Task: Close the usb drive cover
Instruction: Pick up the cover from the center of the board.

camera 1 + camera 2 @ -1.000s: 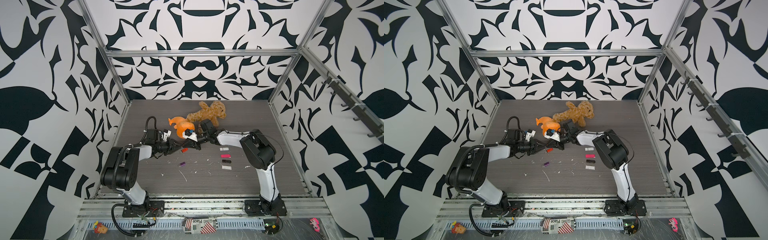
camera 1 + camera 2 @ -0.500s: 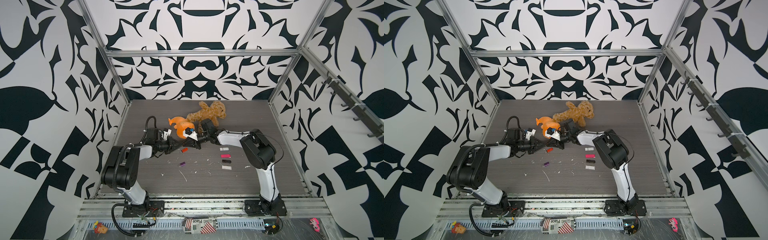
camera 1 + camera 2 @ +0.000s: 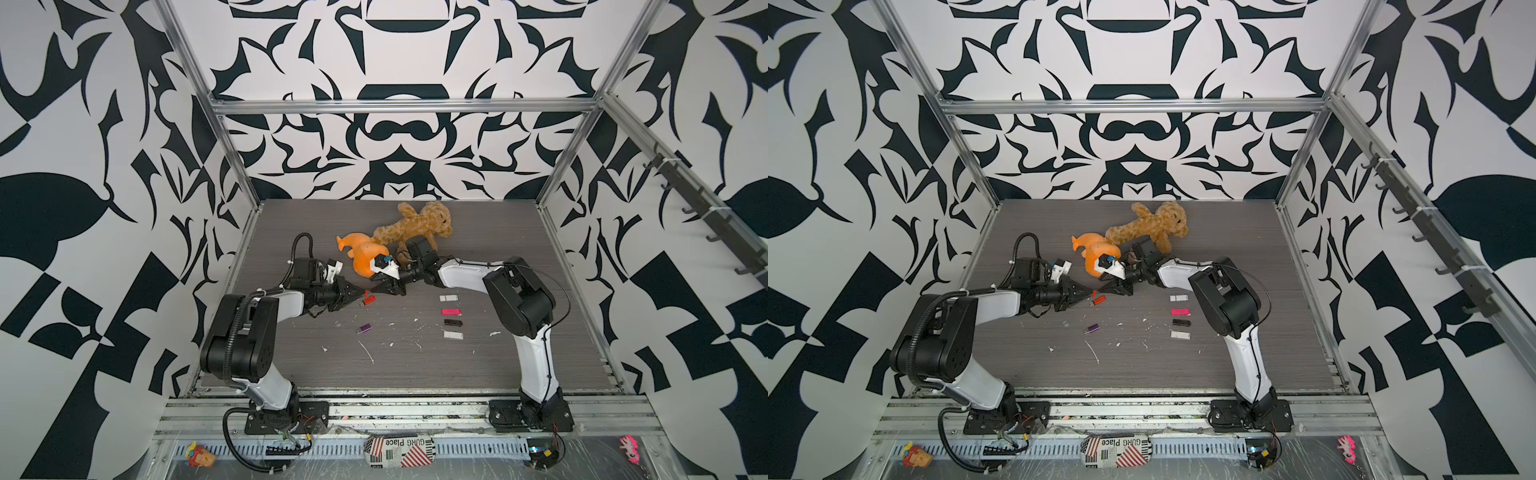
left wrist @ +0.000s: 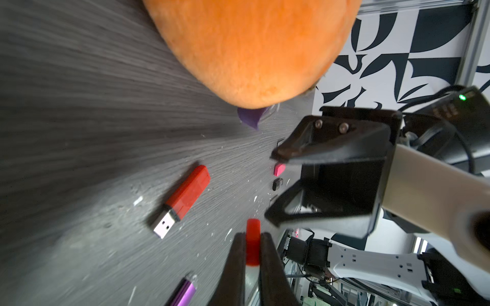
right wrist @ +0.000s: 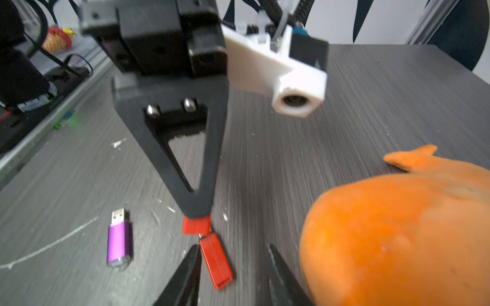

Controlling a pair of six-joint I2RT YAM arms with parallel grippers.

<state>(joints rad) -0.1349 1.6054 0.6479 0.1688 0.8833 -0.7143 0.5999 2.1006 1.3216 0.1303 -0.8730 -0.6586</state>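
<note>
The red usb drive (image 4: pixel 185 198) lies flat on the table with its metal plug bare, also seen in both top views (image 3: pixel 369 301) (image 3: pixel 1099 300). Its red cover (image 4: pixel 252 245) is pinched upright between the fingertips of my left gripper (image 4: pixel 252 234), which is shut on it just beside the drive (image 3: pixel 360 294). In the right wrist view the cover (image 5: pixel 196 225) hangs at the left gripper's tip, right at the drive's end (image 5: pixel 216 261). My right gripper (image 5: pixel 232 247) is open, holding nothing; the drive lies on the table below its fingers, not between them.
An orange plush toy (image 3: pixel 365 257) sits right behind both grippers, with a brown teddy bear (image 3: pixel 415 226) beyond it. A purple usb drive (image 3: pixel 365 329) lies uncapped nearer the front. Several capped drives (image 3: pixel 451 311) lie in a row to the right. White scraps litter the table.
My right gripper has opened. My left gripper has closed onto the red cover. The red drive lies in the same spot and both arms have barely moved.
</note>
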